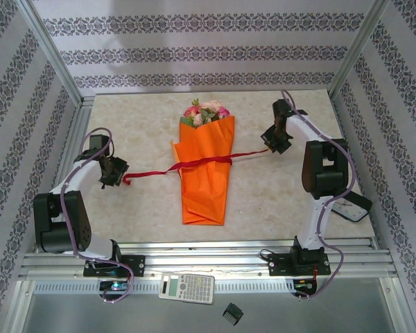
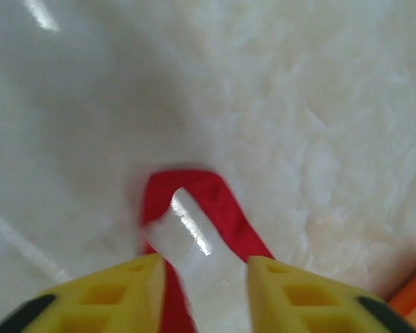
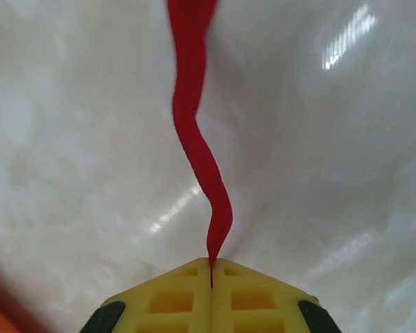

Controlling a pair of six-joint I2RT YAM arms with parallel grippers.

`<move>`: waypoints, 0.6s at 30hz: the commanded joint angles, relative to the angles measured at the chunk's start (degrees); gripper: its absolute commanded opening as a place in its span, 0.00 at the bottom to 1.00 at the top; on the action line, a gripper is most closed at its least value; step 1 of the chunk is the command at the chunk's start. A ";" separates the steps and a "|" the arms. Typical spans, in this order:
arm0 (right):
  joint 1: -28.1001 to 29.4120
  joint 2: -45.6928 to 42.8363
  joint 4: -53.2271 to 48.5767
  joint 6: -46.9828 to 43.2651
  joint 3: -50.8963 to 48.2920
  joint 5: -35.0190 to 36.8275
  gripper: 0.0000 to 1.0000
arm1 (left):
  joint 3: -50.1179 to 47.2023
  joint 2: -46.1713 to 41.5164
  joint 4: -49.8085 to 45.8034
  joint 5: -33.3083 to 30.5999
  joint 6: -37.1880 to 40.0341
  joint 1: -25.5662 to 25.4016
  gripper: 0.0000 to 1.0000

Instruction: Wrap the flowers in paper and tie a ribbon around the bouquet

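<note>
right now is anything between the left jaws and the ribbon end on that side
Nothing visible does. The ribbon loops on the bare table just ahead of the open left jaws, with one strand running back between them.

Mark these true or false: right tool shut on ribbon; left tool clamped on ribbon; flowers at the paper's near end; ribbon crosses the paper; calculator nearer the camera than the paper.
1. The right tool is shut on the ribbon. True.
2. The left tool is clamped shut on the ribbon. False: its jaws stand apart, with the ribbon running between them.
3. The flowers stick out of the near end of the paper. False: they show at its far end, away from the arms.
4. The ribbon crosses over the orange paper. True.
5. A calculator lies nearer the top camera than the paper. True.
</note>
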 commanded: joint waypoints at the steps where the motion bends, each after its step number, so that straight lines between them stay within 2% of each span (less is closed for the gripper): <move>1: -0.47 -3.73 0.82 0.09 -1.56 -0.26 0.00 | 0.88 -4.32 -5.52 -2.48 -6.27 -1.64 0.45; 5: -0.87 -4.36 0.43 -1.12 -1.64 -0.20 0.00 | 0.26 -7.27 -4.94 -0.54 -16.78 -8.25 0.52; 8: -0.85 -4.47 0.39 -1.46 -1.68 -0.50 0.00 | -3.23 -6.41 3.80 0.96 -30.25 -15.24 0.53; 11: -0.94 -4.77 0.63 -1.47 -2.08 -0.51 0.00 | -3.57 -1.61 11.27 -0.43 -40.72 -19.96 0.54; 14: -1.02 -4.91 0.73 -1.91 -2.23 -0.69 0.00 | -1.43 4.20 17.36 -1.33 -46.98 -22.38 0.54; 18: -1.19 -5.16 0.89 -2.07 -2.61 -1.12 0.00 | 3.19 10.60 17.72 1.74 -49.07 -23.87 0.55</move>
